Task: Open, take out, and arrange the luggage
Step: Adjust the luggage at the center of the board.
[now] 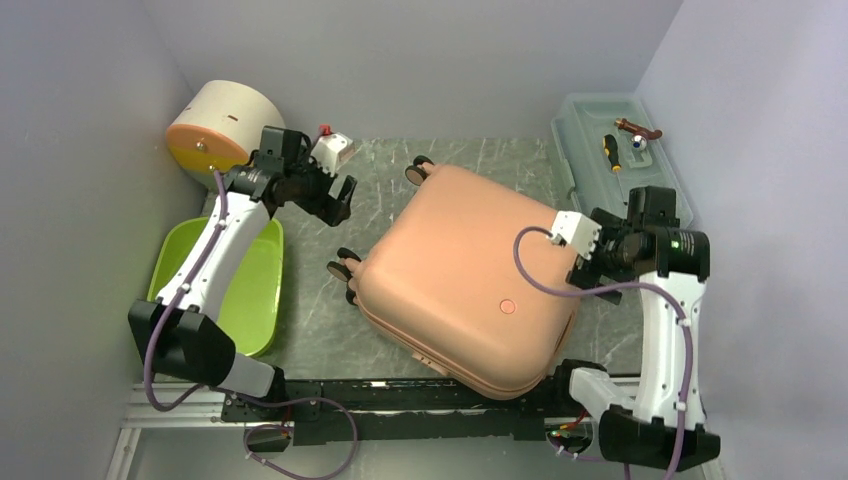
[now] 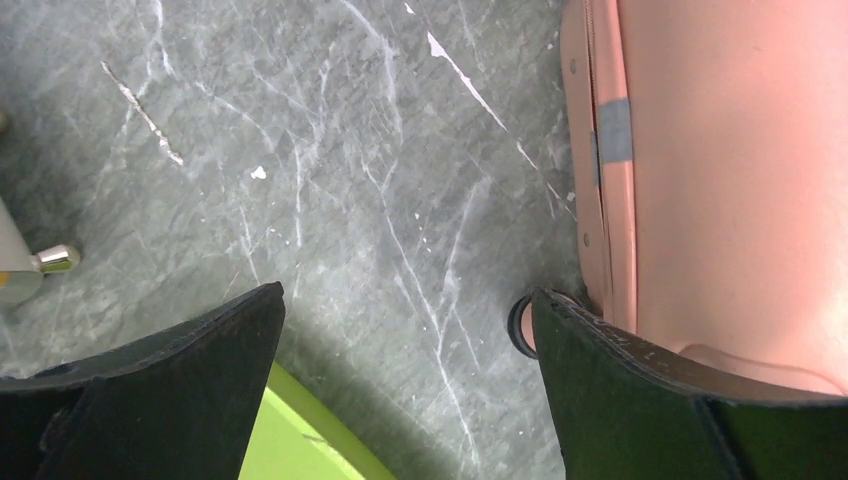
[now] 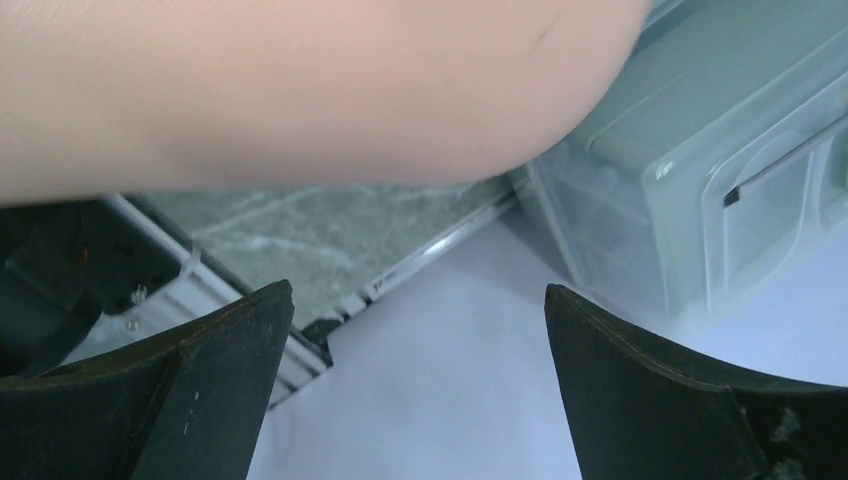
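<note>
Grey marbled tabletop (image 1: pixel 310 320), pale walls on three sides.

Left end effector (image 1: pixel 337 197): fingers spread wide, nothing between them. It hangs over bare tabletop in the upper left of the top view. In its wrist view the gap between the fingers shows mostly marble. One dark wheel (image 2: pixel 520 325) sits just beside the right-hand finger, with a lime edge of the green tub (image 2: pixel 300 440) at the bottom.

Right end effector (image 1: pixel 588 262): also spread wide and holding nothing. It sits at the right-hand edge of the luggage (image 1: pixel 460 275), middle right of the frame. Can't tell whether it touches the shell. In its wrist view the pink shell fills the top of the frame and the toolbox (image 3: pixel 700 180) is at right.

Luggage: centre of the top view, lying flat and rotated diagonally, shell closed. Wheels point to the upper left of the frame, and there is a round button (image 1: pixel 507 306) on the lid. Its lower corner overhangs the black rail at the near edge. The left wrist view shows the seam shut, with a grey tape patch (image 2: pixel 613 130) on it.

Around it:
- The green tub lies at left, under the left arm.
- A cream round box (image 1: pixel 220 125) with an orange face is in the upper left corner.
- The translucent toolbox is in the upper right, close to the luggage, with a yellow-black screwdriver (image 1: pixel 610 152) on its lid.
</note>
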You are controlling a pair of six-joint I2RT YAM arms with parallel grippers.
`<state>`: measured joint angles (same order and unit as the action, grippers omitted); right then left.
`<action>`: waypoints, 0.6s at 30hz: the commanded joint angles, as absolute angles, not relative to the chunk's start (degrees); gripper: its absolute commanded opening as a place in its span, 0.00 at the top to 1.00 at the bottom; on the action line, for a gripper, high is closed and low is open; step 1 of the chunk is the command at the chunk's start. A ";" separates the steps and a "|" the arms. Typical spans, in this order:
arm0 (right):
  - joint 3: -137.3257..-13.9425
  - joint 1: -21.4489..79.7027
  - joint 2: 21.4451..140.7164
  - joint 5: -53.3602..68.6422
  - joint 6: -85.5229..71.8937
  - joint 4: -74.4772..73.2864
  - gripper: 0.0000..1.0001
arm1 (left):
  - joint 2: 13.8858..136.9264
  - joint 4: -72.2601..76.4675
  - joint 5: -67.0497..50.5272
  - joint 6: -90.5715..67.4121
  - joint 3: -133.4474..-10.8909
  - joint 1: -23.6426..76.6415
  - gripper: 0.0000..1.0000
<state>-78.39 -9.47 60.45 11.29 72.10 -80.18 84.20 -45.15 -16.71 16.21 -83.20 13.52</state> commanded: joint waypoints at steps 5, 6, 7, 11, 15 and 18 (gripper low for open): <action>-72.44 -9.76 54.10 0.41 77.72 -85.87 0.00 | 79.30 -49.79 -18.63 19.36 -82.00 13.70 0.01; -71.60 -9.76 54.39 0.16 78.07 -85.90 0.01 | 79.40 -49.83 -18.79 19.49 -81.98 13.71 0.01; -70.81 -9.71 54.96 0.50 78.46 -85.92 0.01 | 79.75 -49.86 -18.81 19.51 -82.14 13.71 0.01; -68.95 -9.76 59.47 8.17 78.28 -83.56 0.00 | 81.67 -49.84 -18.21 19.22 -83.24 13.80 0.01; -65.43 -9.76 59.92 17.95 74.38 -74.32 0.00 | 82.92 -48.18 -18.08 18.08 -83.15 13.80 0.01; -62.31 -9.55 58.62 28.21 69.44 -66.15 0.00 | 84.61 -46.73 -15.66 17.69 -82.89 13.80 0.01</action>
